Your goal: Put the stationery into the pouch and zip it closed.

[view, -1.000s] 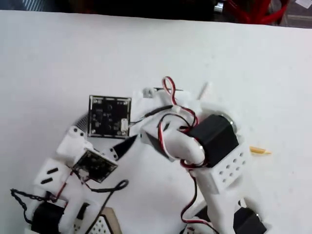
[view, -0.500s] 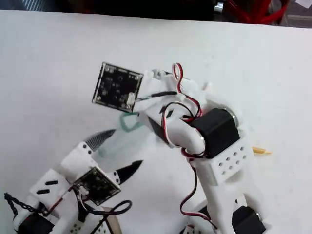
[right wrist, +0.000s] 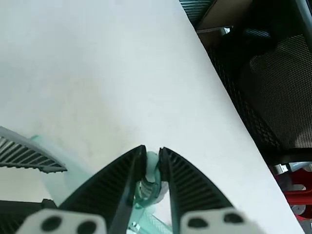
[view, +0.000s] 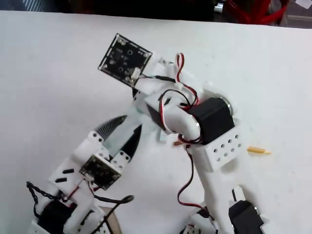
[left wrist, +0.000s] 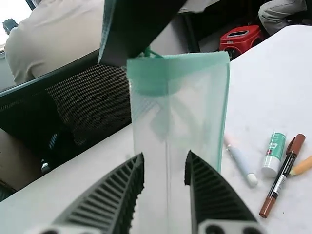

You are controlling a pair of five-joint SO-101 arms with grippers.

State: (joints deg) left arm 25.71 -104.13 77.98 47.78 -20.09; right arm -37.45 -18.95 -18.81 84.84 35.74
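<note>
Up comes the left gripper (left wrist: 165,160) — jaws apart, astride the pouch (left wrist: 180,97) — right gripper (right wrist: 152,151) pinching its end.

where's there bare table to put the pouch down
Bare: the table outside the left arm, and the strip along its far edge. The right side is free but for a pencil. Crowded: the middle, where the left gripper and right gripper meet at the pouch.

High camera looks down toward 12 o'clock over the flat white table (view: 48,58); wrist cameras (both close) share the translucent green mesh pouch (left wrist: 178,97).
</note>
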